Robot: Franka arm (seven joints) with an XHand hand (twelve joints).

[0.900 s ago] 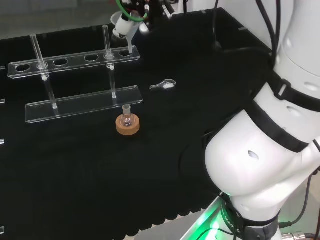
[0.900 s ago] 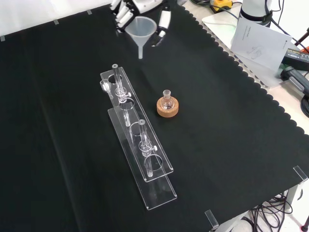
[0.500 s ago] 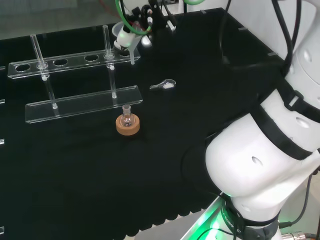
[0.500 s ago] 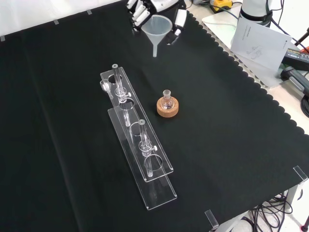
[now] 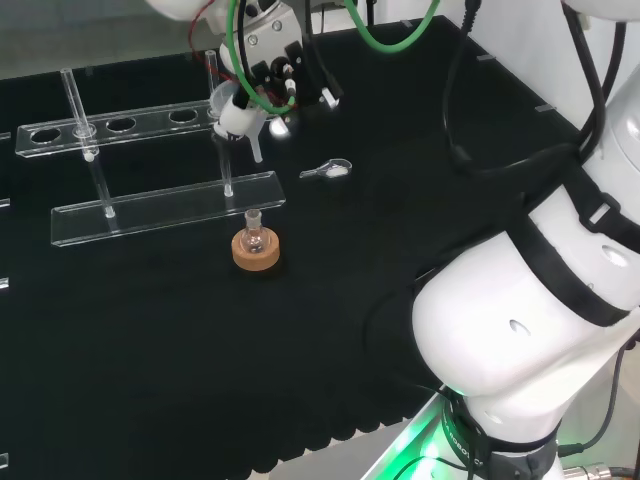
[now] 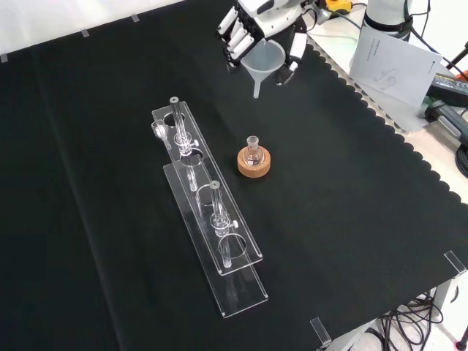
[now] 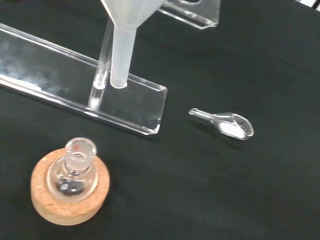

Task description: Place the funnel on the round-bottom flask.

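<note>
Carrying the funnel through the air above the black cloth, well clear of the bench, with the hand curled round its wide cone: fingers on one side of the rim, thumb on the other, clamped on the cone itself while the stem hangs free and points down. Seen from the wrist, the stem tip hovers over the near end of the clear rack, not yet over the flask. Seated upright in its cork ring, the round-bottom flask waits near the rack, its narrow open neck facing up and something small and dark lying in its belly. Lying off to one side, a small clear scoop, well apart from the flask.

Judging by looks: thin translucent plastic, very light, fairly stiff at the cone but smooth and liable to slip or tilt between the pads. Best held just where it is held now, by the broad upper cone, leaving the stem bare for entry into the neck. Needs the stem kept plumb; a tilted stem would likely catch the glass lip. Little weight to settle it, so probably a matter of lowering until the cone rests on the neck, then easing the fingers apart without dragging it sideways. Flask small, glass, merely resting in the ring, so likely to tip or lift out if nudged.
</note>
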